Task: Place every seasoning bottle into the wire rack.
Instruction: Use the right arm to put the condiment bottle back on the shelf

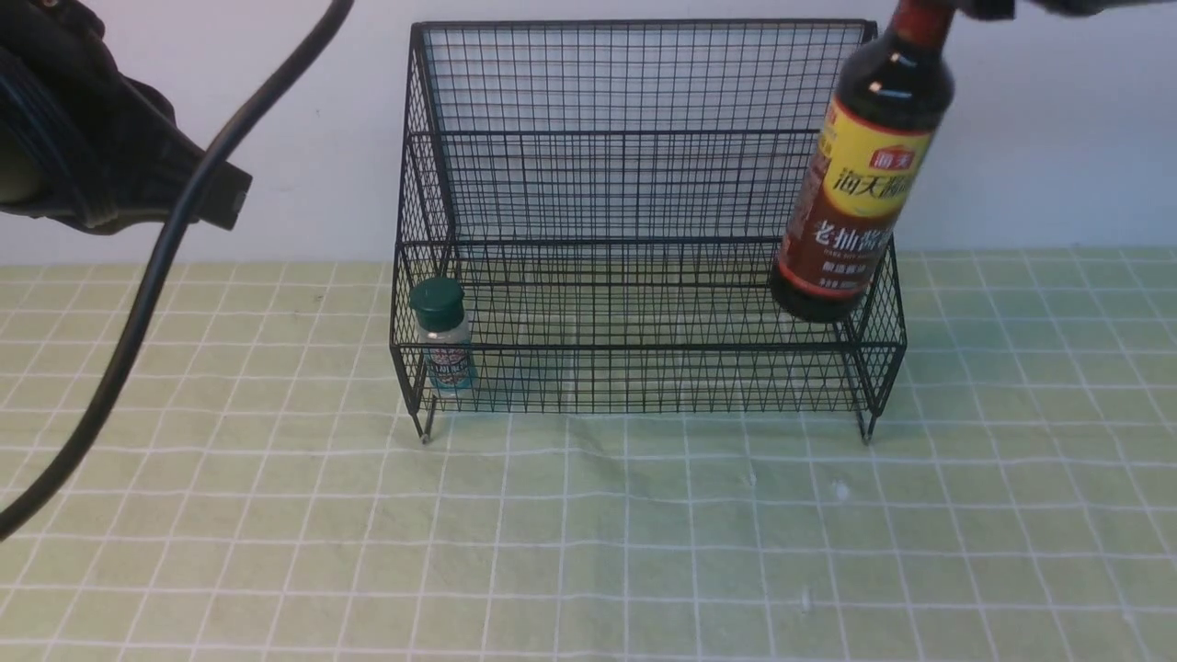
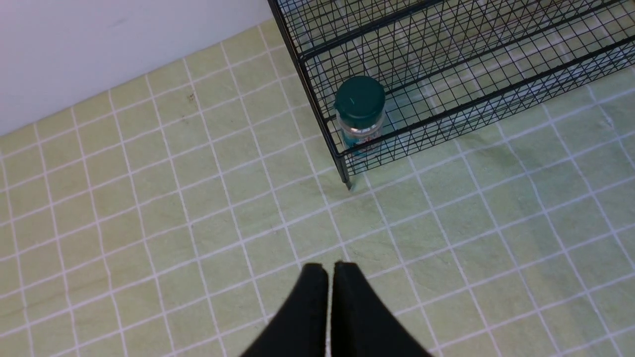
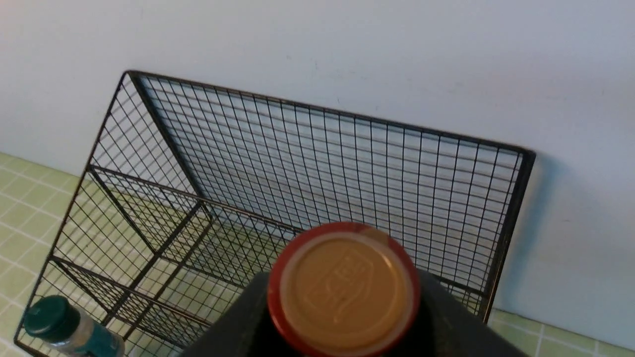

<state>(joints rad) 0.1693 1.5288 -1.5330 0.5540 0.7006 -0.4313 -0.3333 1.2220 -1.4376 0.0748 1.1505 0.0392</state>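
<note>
The black wire rack (image 1: 644,184) stands against the wall. The small shaker (image 1: 442,336) with the dark green cap stands upright in the rack's lower tier at its left end, also in the left wrist view (image 2: 360,115) and the right wrist view (image 3: 64,329). My right gripper (image 3: 344,297) is shut on the neck of the soy-sauce bottle (image 1: 866,175), holding it tilted in the air over the rack's right end; its red cap (image 3: 344,290) fills the wrist view. My left gripper (image 2: 330,267) is shut and empty, above the mat in front of the rack's left leg.
A green checked mat (image 1: 588,533) covers the table. The white wall (image 1: 230,110) is right behind the rack. My left arm and its cable (image 1: 138,276) hang at the upper left of the front view.
</note>
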